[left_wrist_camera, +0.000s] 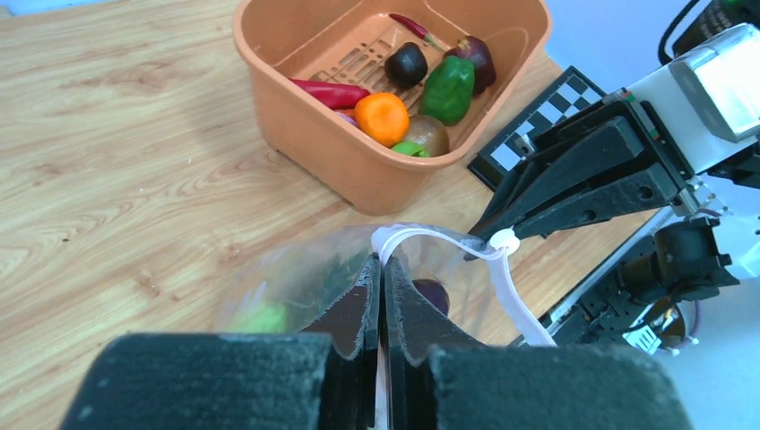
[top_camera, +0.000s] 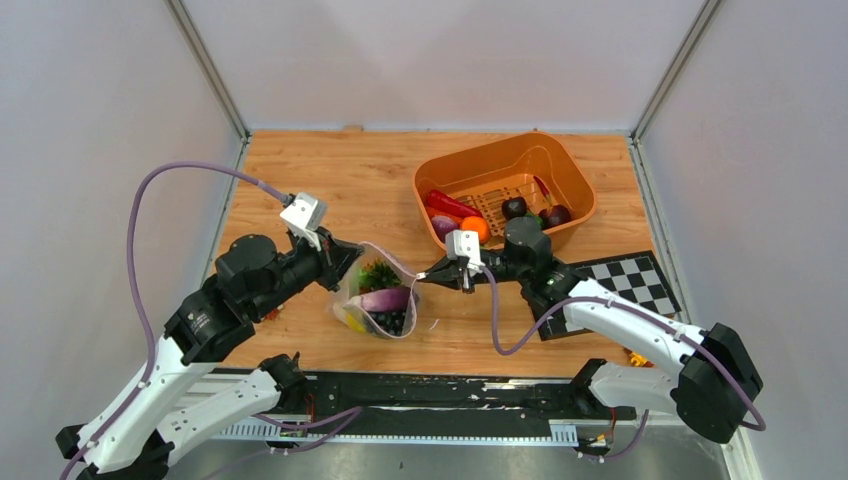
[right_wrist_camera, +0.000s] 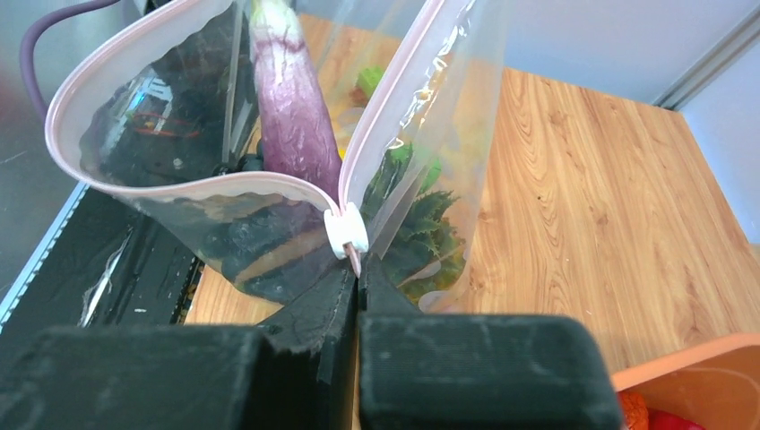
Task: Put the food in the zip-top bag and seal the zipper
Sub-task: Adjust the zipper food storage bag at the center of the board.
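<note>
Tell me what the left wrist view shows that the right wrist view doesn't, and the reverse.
Only left wrist: the green pepper in the tub, the checkerboard, and the right claw seen from outside. Only right wrist: a clear look at the eggplant and pineapple leaves inside the bag, mere blurs in the other. Both: the bag's open mouth and its white slider, pinched by the right claw.

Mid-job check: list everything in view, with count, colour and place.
bag: one, clear, open, between the grippers
food in bag: purple eggplant, green-topped pineapple, dark grapes, something yellow
tub: one, orange, far right
food in tub: orange, red chilli, green pepper, dark pieces
checkerboard: one, black-white, right of bag
table: one, wood, under all
left gripper: black, shut on bag rim
right gripper: black, shut on bag at white slider
</note>
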Available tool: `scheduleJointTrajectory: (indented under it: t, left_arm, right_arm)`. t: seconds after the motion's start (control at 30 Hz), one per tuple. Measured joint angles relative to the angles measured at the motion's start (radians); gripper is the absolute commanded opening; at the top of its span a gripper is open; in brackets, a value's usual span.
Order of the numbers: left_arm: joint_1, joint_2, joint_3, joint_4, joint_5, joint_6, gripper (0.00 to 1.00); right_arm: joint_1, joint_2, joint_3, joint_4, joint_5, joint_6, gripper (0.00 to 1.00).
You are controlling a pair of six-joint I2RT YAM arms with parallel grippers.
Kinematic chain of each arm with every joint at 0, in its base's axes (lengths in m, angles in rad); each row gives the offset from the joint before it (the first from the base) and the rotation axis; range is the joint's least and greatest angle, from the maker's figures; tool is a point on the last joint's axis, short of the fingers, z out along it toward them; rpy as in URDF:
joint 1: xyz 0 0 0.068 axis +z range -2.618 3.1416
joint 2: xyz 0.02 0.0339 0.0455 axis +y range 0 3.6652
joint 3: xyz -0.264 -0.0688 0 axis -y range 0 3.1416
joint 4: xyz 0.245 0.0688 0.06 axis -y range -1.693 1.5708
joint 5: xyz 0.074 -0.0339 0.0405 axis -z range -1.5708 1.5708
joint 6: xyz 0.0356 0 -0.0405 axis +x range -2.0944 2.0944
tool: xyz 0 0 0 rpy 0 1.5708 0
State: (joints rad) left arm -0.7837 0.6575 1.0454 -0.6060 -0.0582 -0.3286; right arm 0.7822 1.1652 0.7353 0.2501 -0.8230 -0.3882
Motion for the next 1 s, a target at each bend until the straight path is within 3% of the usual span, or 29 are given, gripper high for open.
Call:
scheduleJointTrajectory:
  t: [0.07, 0.17, 0.23, 0.33, 0.6, 0.83, 1.0]
  left_arm:
    - [0.0, 0.002, 0.0, -0.004, -0.012, -0.003, 0.15]
    - [0.0, 0.006, 0.0, -0.003, -0.031, 0.0, 0.54]
    - [0.0, 0.007, 0.0, -0.005, -0.044, -0.002, 0.73]
    - [0.0, 0.008, 0.004, -0.018, -0.058, 0.015, 0.86]
    - [0.0, 0.003, 0.043, -0.09, 0.026, 0.101, 0.95]
    - [0.0, 0.001, 0.042, -0.111, 0.224, 0.175, 0.87]
    - [-0.039, -0.007, -0.006, -0.095, 0.246, 0.204, 0.86]
  right_arm:
    - [0.0, 0.0, 0.006, 0.002, 0.02, 0.018, 0.0]
    - [-0.002, 0.001, 0.011, 0.002, 0.053, 0.045, 0.0]
    - [-0.012, 0.007, 0.015, 0.002, 0.069, 0.073, 0.0]
    - [-0.046, 0.027, 0.027, 0.008, 0.092, 0.137, 0.0]
    - [-0.139, 0.09, 0.051, 0.059, 0.161, 0.338, 0.0]
    - [-0.158, 0.142, 0.074, 0.077, 0.187, 0.444, 0.0]
    - [-0.164, 0.146, 0.074, 0.09, 0.187, 0.479, 0.0]
